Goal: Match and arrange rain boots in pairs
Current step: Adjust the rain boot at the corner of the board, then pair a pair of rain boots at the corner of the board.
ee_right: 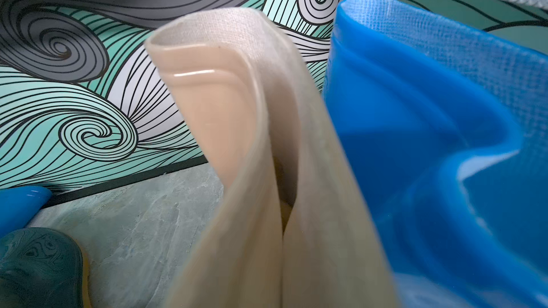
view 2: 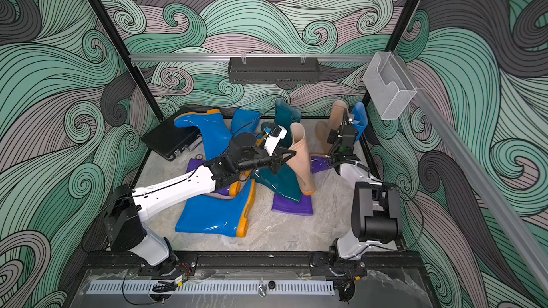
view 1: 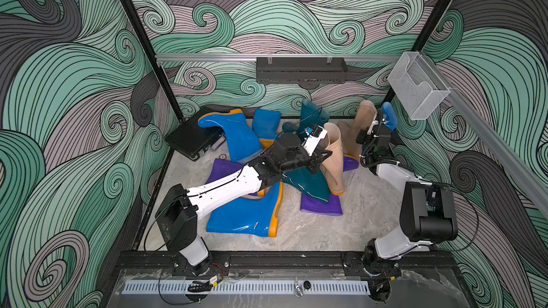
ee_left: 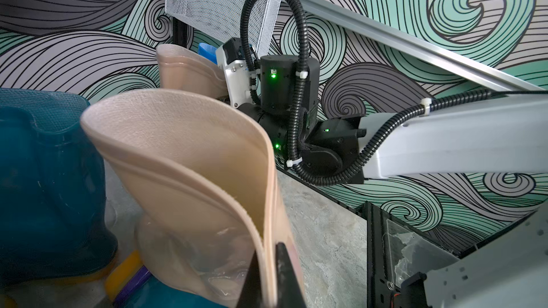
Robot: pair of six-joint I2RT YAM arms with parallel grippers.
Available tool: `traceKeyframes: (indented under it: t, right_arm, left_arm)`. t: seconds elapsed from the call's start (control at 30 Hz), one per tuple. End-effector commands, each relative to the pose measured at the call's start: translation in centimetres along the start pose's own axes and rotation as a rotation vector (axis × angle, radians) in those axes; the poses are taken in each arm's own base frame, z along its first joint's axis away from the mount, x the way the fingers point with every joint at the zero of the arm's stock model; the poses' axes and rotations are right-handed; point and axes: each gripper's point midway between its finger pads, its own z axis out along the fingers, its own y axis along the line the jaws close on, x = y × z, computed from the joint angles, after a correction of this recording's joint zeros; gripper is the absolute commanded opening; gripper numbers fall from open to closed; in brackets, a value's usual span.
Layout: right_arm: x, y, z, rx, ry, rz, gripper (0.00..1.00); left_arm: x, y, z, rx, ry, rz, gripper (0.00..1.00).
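Left gripper (ee_left: 268, 280) clamped on the cuff of the mid-pile beige boot (view 1: 333, 155), cuff far, sole near; its mate (view 1: 360, 119) stands upright just far-right, right gripper (view 1: 377, 119) apparently pinched shut on that cuff, so pairing means closing a short rightward gap.

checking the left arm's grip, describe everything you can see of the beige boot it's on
The beige boot is glossy rubber with a woven-looking lining and an orange sole edge. It stands tilted in the middle of the pile, opening upward, its foot down beside the lying dark teal boot and at the near purple boot. The left end effector is shut on its shaft rim, both fingers outside, pinching its two walls together.
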Motion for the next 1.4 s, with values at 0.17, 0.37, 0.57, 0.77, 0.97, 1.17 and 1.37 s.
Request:
traceKeyframes:
  t: [0.17,0.37,0.57,0.77,0.97,1.17,1.37]
  right_arm:
    - [-3.7,0.7,1.8,-0.062,-0.126,0.183,0.00]
    - [-3.9,0.5,0.5,-0.051,-0.089,0.189,0.60]
    - [-4.3,-0.2,-3.8,-0.096,0.038,0.122,0.84]
    - [-5.8,-1.3,-9.2,-0.098,0.069,0.132,0.89]
    - [-5.2,0.8,-15.6,-0.266,0.090,0.050,0.87]
    - [-1.7,3.8,-22.2,-0.516,0.075,-0.165,0.85]
    - [2.8,7.2,-26.8,-0.711,0.075,-0.295,0.85]
  left_arm:
    - [-3.4,-0.5,-0.5,0.018,-0.098,0.015,0.00]
    - [-3.2,-0.3,0.0,0.010,-0.084,0.013,0.00]
    - [-3.3,-0.4,0.3,0.018,-0.094,0.005,0.00]
    - [-3.4,-0.1,0.6,0.008,-0.084,-0.002,0.00]
    - [-3.4,1.1,0.5,-0.060,-0.083,-0.037,0.00]
    - [-3.8,1.2,0.8,-0.068,-0.091,-0.055,0.00]
    - [-3.7,1.1,1.2,-0.057,-0.082,-0.082,0.00]
